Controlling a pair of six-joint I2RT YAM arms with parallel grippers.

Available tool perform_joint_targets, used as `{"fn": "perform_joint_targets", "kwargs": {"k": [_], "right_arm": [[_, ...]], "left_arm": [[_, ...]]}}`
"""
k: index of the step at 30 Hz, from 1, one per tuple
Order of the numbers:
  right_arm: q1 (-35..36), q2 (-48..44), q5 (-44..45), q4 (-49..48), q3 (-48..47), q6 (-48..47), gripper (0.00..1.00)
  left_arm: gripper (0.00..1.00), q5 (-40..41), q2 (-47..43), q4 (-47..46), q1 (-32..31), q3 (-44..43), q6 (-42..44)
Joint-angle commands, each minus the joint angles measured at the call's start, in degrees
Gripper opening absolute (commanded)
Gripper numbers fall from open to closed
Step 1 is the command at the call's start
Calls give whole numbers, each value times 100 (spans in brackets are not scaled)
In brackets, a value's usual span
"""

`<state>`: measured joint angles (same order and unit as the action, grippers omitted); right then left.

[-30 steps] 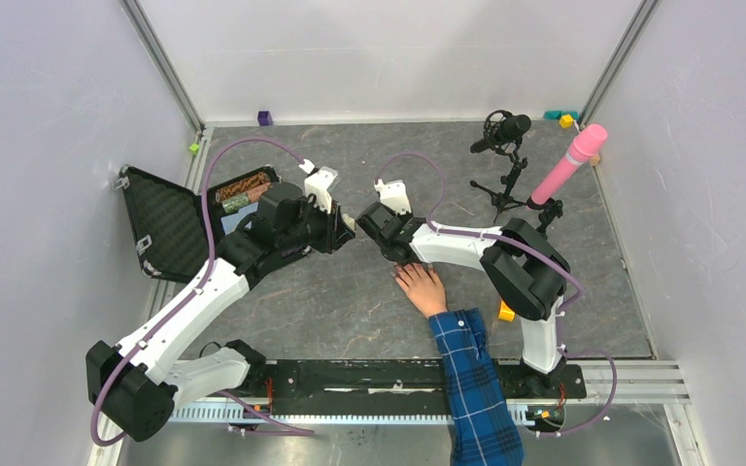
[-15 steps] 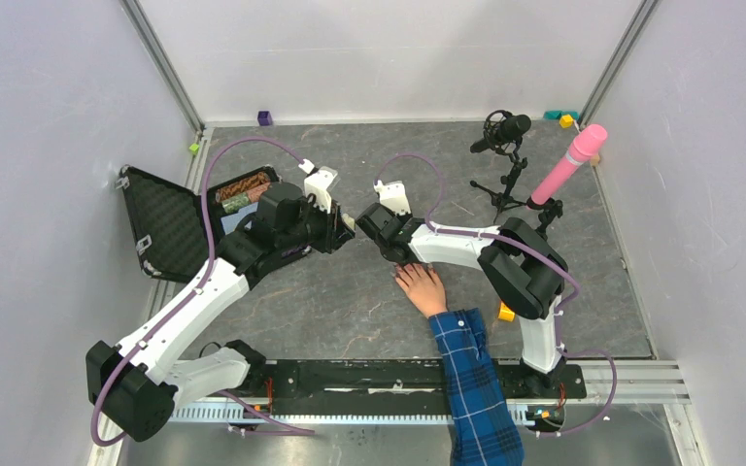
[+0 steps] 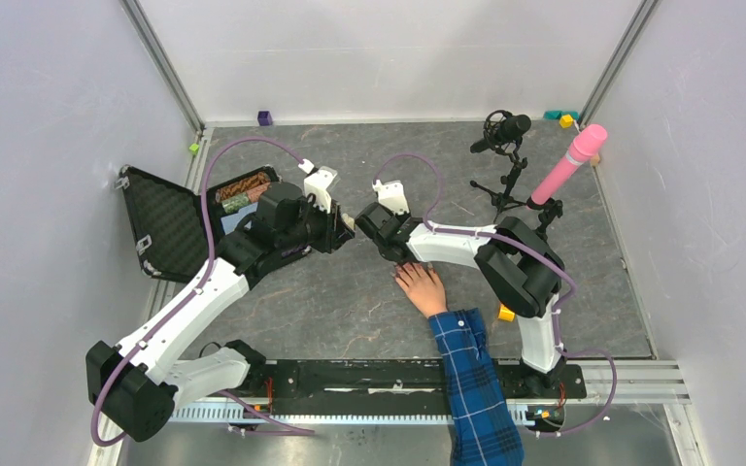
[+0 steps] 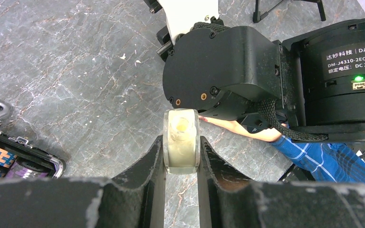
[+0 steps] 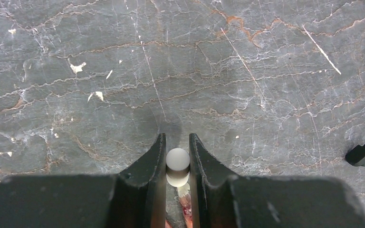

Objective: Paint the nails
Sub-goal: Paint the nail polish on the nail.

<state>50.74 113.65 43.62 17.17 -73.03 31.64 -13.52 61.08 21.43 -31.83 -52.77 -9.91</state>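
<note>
Nails (image 5: 186,210) tiny, dark pink, half-hidden.

Smooth translucent bottle (image 4: 181,142), matt stone-look table (image 4: 76,71)

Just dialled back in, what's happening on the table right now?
The left gripper is shut on a small pale bottle with its mouth open, held beside the right arm's wrist. The right gripper pinches a white brush cap, pointed down at the fingers of a person's hand lying flat on the table, blue plaid sleeve behind it. How far the nails are painted is too small to tell.
</note>
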Motion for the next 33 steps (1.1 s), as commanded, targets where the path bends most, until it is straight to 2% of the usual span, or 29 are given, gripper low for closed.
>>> {"fn": "perform_joint_targets", "kwargs": {"k": [1, 25, 33], "right_arm": [[33, 88, 155, -187, -249, 13, 0], [-36, 79, 429, -228, -380, -70, 0], [-69, -190, 551, -228, -318, -120, 0]], "left_arm": [[2, 25, -27, -113, 34, -58, 200], [2, 33, -45, -122, 63, -59, 192], [2, 85, -81, -130, 76, -49, 166]]}}
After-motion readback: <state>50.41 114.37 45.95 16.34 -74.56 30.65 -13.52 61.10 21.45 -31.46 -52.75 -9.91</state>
